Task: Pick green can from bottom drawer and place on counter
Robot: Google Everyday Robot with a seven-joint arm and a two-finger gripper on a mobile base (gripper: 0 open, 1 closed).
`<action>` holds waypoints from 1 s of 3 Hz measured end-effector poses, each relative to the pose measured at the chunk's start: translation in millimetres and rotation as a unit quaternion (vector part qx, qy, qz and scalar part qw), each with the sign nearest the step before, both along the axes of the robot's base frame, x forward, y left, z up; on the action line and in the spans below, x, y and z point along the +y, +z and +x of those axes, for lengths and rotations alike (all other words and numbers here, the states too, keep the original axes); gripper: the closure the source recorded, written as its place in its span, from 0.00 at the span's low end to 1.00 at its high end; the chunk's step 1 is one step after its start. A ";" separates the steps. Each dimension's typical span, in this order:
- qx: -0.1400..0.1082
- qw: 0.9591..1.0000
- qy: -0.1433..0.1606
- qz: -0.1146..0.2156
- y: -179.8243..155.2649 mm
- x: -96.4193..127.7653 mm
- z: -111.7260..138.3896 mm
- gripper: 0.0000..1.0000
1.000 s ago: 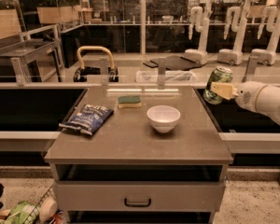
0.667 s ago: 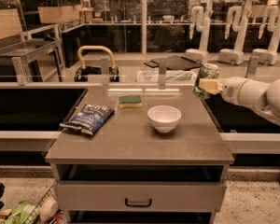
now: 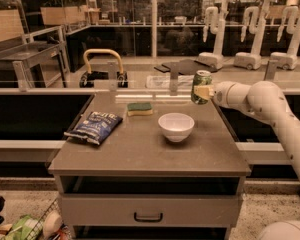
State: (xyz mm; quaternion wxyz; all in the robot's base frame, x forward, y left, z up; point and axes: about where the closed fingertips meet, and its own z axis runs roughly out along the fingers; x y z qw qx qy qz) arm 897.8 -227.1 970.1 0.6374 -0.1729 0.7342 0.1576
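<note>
One upright green can (image 3: 201, 86), silver top upward, within jaws tight around it, above the counter (image 3: 140, 151), far-right corner.

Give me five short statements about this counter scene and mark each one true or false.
1. The gripper is shut on the green can over the rear right part of the counter. True.
2. The white bowl lies tipped on its side. False: it stands upright, opening up.
3. The sponge lies nearer the counter's back edge than the white bowl does. True.
4. The snack bag lies right of the white bowl in the camera view. False: it lies to the left, near the counter's left edge.
5. The green can stands inside the white bowl. False: it is apart from the bowl, held in the gripper.
</note>
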 end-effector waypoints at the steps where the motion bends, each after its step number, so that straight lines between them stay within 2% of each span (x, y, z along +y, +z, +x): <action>1: 0.013 1.000 -0.005 -0.023 -25.5 12.4 12.4 1.00; 2: 0.039 0.998 -0.012 -0.037 -67.1 24.7 15.8 1.00; 3: 0.065 0.997 -0.007 -0.040 -113.0 49.0 19.5 0.98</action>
